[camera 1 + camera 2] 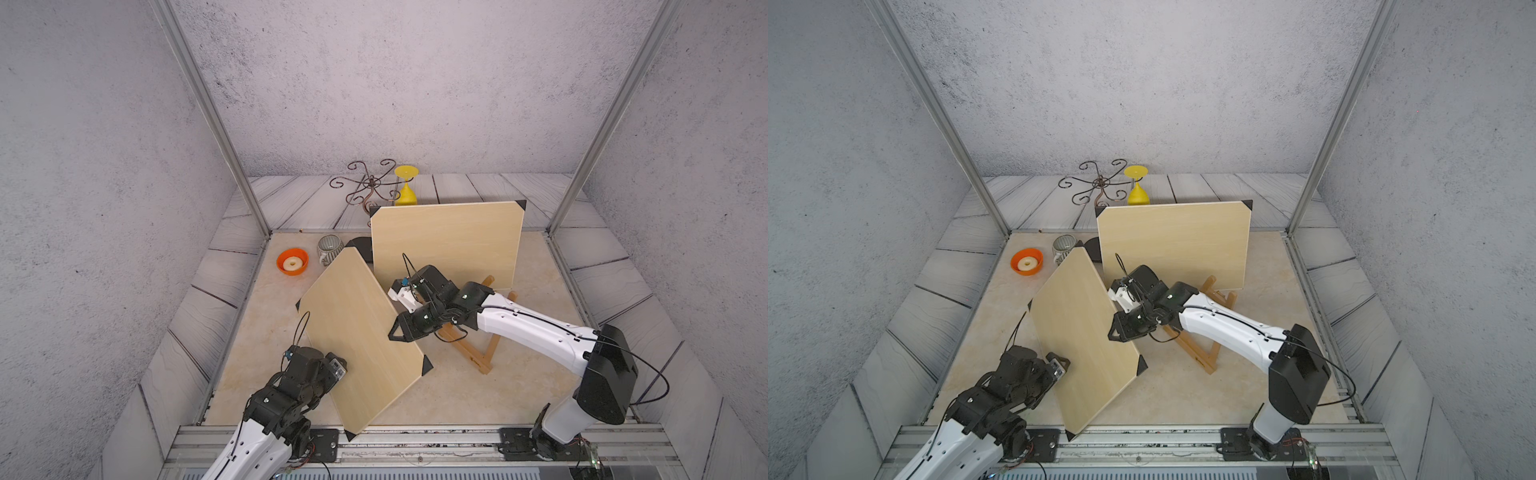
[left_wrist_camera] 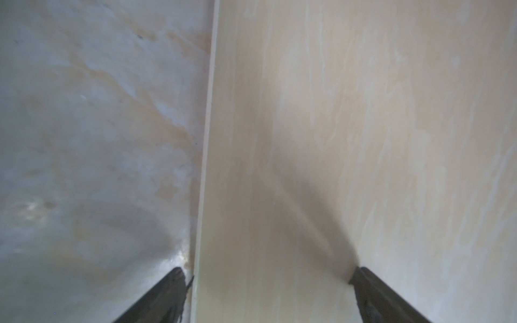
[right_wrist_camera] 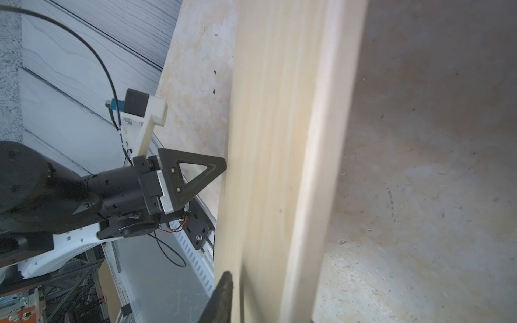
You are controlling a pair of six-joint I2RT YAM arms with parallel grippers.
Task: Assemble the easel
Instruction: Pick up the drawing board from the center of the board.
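A light wooden board point(image 1: 361, 332) point(image 1: 1084, 336) with black corner caps stands tilted on one corner at the front left. My right gripper point(image 1: 398, 332) point(image 1: 1113, 332) point(image 3: 268, 299) is shut on its right edge, with one finger point(image 3: 223, 290) flat on the face. My left gripper point(image 2: 267, 275) is open at the board's left edge point(image 2: 205, 167). One fingertip point(image 3: 221, 165) touches the board's face. In both top views one of its jaws shows in front of the board. A second board point(image 1: 446, 245) point(image 1: 1175, 245) stands upright at the back, by the wooden easel frame point(image 1: 478, 353) point(image 1: 1204, 357).
At the back left are an orange bowl point(image 1: 292, 262) holding a white ring and a grey striped cup point(image 1: 329, 248). A yellow goblet point(image 1: 406, 189) and a metal scroll stand point(image 1: 370, 185) sit behind the table. A metal rail point(image 1: 415, 436) runs along the front edge.
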